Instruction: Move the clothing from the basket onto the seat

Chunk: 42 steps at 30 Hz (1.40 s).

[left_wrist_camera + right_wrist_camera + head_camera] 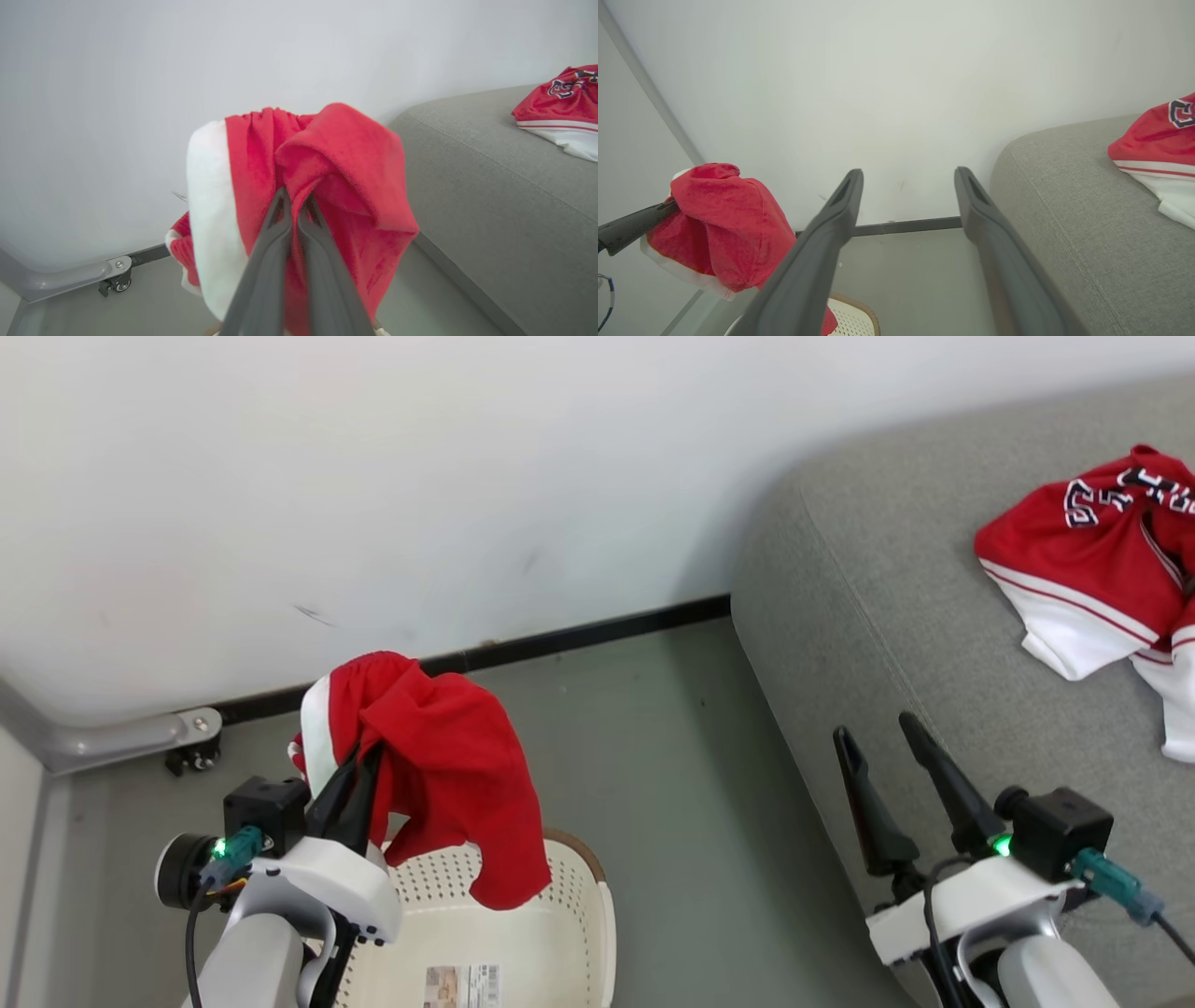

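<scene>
Left fingers (345, 800) clamp the shorts (448, 756), apparently clear of the basket (590, 896); right fingers (868, 803) spread, empty; jersey (1074, 560) on seat (887, 616).

L claw (293, 201) & R claw (873, 726) are being seen w/ long dark tapered fingers (943, 784). Behind each claw, a black boxy cam (1064, 831), green LED (1002, 845), teal plug (1116, 887) & black cable (191, 943) are being carried on a white shell (327, 887).

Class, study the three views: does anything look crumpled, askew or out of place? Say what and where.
The jersey lies rumpled in a heap on the seat, lettering creased; a dark scuff marks the wall.
</scene>
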{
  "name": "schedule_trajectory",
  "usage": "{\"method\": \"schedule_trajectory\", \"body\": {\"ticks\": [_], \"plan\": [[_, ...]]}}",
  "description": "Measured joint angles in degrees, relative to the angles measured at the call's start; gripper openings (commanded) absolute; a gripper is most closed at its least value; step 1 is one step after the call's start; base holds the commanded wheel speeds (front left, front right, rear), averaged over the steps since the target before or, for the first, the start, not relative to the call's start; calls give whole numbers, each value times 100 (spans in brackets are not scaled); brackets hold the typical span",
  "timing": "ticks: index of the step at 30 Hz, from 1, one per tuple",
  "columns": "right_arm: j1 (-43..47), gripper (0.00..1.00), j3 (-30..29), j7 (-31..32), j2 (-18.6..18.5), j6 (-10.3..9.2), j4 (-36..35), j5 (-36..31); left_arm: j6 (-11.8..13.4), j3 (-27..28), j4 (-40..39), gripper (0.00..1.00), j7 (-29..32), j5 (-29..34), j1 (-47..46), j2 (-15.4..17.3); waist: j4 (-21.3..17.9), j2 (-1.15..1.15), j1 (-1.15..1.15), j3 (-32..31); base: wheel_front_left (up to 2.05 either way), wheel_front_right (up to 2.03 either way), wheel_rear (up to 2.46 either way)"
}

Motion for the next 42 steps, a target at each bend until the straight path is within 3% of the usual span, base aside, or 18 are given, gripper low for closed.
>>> {"method": "schedule_trajectory", "body": {"ticks": [25, 42], "plan": [[757, 100, -101, 0, 4, 0, 138, -65, -84, -54, -2173, 0, -8, -243, 845, -141, 512, 0, 0, -857, 0, 0, 0], [1053, 100, 22, 0, 9, 0, 51, -67, -108, -101, -3169, 0, -25, -363, 1238, -137, 584, 0, 0, -1046, 0, 0, 0]]}}
